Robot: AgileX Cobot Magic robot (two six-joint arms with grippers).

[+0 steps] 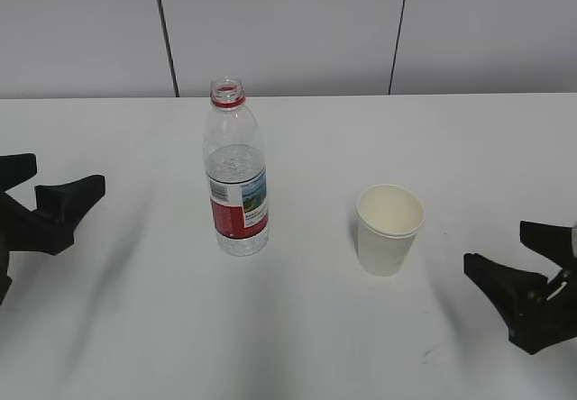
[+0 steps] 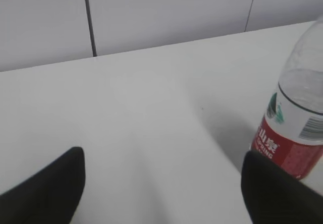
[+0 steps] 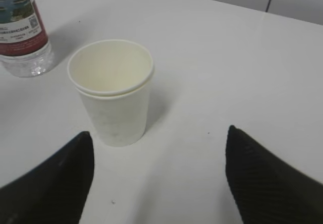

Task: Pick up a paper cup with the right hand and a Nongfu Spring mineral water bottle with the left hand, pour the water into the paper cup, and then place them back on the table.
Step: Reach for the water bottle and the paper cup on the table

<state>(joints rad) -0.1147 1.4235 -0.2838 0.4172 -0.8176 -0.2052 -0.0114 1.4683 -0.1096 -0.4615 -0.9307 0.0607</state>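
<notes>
The Nongfu Spring mineral water bottle stands upright and uncapped on the white table, left of centre; it also shows at the right edge of the left wrist view and the top left of the right wrist view. The white paper cup stands upright to its right, and shows empty in the right wrist view. My left gripper is open and empty at the left edge, well left of the bottle. My right gripper is open and empty at the right edge, right of the cup.
A grey panelled wall with dark vertical seams rises behind the table's far edge. A tiny dark mark lies on the tabletop near the front right.
</notes>
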